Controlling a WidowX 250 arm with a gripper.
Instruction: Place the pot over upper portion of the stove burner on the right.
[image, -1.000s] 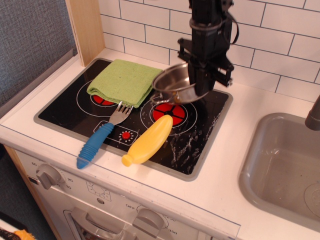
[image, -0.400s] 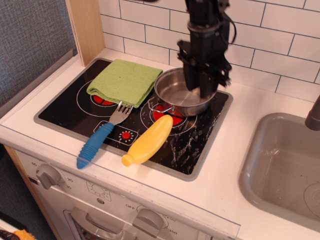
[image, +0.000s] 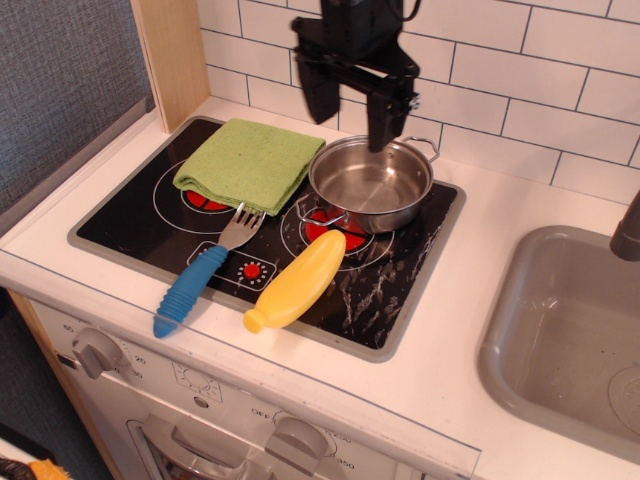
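Note:
The shiny steel pot (image: 370, 184) stands upright on the black cooktop, over the upper part of the right red burner (image: 345, 225). Only the burner's lower red segments show below the pot's rim. My black gripper (image: 350, 110) hangs above and behind the pot's left side, clear of it. Its two fingers (image: 381, 108) are spread wide apart and hold nothing.
A folded green cloth (image: 250, 162) covers most of the left burner. A fork with a blue handle (image: 200, 272) and a yellow banana-shaped toy (image: 297, 281) lie on the front of the cooktop (image: 120, 215). A grey sink (image: 565, 330) is at the right. A tiled wall stands behind.
The pot was held tilted in the air, then set down on the right burner. My gripper has let go of it, opened, and risen up and to the left.

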